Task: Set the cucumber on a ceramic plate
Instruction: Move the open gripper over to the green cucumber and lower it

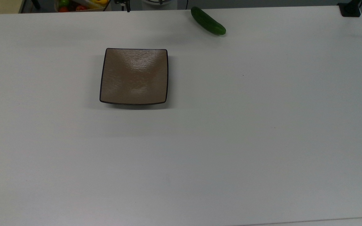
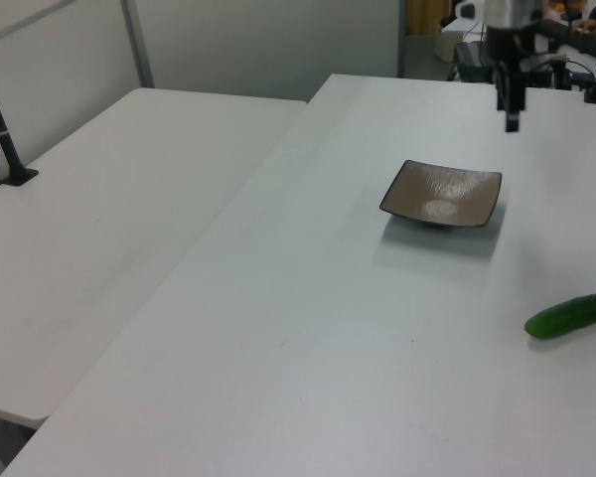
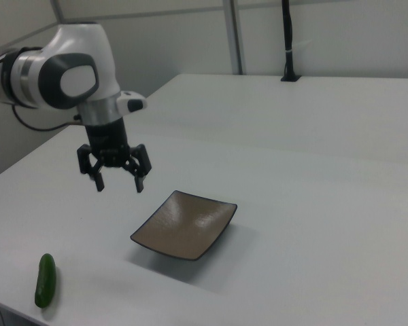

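The dark green cucumber (image 1: 208, 21) lies on the white table near its far edge in the top view, to the right of the plate. It also shows as the cucumber (image 2: 568, 315) and the cucumber (image 3: 45, 280). The square brown ceramic plate (image 1: 134, 76) sits bare on the table; I see the plate (image 2: 442, 193) and the plate (image 3: 185, 224) too. My gripper (image 3: 119, 184) hangs open and holds nothing, in the air beside the plate's edge, up and to the left of the plate in the right view. In the left view the gripper (image 2: 512, 121) is above the plate's far right corner.
A box of colourful items (image 1: 74, 4) sits past the table's far edge. A black clamp (image 1: 350, 9) holds the top view's top right corner. A second white table (image 2: 109, 219) adjoins on the left view's left. The white arm (image 3: 68, 75) reaches in from the right view's left.
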{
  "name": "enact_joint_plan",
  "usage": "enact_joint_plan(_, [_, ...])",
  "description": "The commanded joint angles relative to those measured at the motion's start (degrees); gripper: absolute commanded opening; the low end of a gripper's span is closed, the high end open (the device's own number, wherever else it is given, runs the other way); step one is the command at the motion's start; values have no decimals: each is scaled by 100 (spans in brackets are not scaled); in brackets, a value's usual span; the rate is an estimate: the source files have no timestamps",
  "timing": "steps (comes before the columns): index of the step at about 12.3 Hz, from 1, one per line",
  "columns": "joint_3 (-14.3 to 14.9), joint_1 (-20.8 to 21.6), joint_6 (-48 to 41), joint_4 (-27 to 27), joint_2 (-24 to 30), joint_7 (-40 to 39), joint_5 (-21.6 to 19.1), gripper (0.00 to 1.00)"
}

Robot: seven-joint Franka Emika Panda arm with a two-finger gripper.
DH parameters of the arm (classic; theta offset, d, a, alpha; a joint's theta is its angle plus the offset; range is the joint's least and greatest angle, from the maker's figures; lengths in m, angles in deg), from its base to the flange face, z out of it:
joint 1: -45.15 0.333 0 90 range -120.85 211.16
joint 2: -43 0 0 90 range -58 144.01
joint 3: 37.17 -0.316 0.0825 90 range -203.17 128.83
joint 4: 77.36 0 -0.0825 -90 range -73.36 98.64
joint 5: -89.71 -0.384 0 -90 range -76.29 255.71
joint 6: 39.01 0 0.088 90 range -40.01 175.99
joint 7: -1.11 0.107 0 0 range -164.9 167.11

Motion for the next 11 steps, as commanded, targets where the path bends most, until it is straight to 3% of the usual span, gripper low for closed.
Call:
enact_joint_plan(1, [-172, 61, -64, 987, 721, -314, -54, 100])
enact_joint_plan(6, [-181, 482, -20, 2051, 1082, -657, -54, 100])
enact_joint_plan(8, [-190, 763, -73, 2131, 1160, -640, -107, 100])
enact_joint_plan(9, [-321, 869, -56, 2201, 1231, -587, -220, 100])
enact_joint_plan(11, [-961, 861, -3, 2254, 1249, -386, -677, 100])
